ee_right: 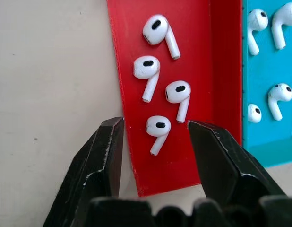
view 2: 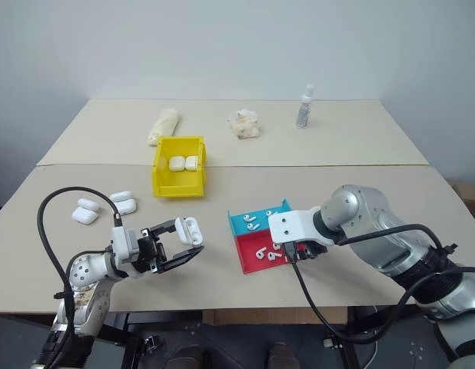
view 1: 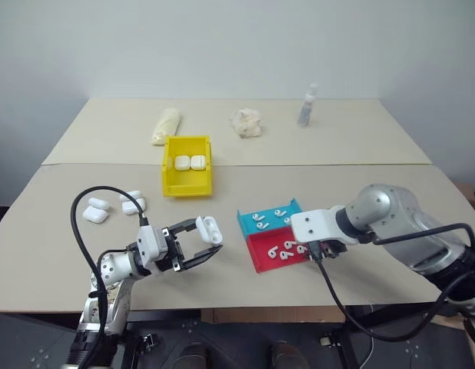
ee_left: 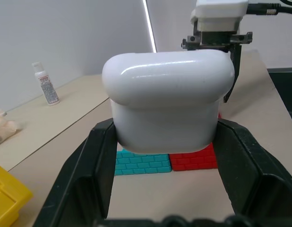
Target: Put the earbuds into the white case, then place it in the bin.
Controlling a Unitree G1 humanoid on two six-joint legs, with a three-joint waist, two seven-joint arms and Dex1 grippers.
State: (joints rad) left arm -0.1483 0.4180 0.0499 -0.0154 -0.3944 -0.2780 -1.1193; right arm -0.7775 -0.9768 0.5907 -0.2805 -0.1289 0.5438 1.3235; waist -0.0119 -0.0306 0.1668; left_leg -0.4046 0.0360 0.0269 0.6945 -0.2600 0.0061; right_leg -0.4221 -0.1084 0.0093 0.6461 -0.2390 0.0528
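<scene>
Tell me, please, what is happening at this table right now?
The robot is packing earbuds. Its left claw is shut on a white case, holding it above the table. The right claw hangs open over the red tray, with one earbud between its fingers, not yet gripped. More earbuds lie in the teal tray, and two cases already sit in the yellow bin.

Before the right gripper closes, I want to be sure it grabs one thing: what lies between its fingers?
In the right wrist view, one earbud on the red tray lies between the right gripper fingers.
</scene>
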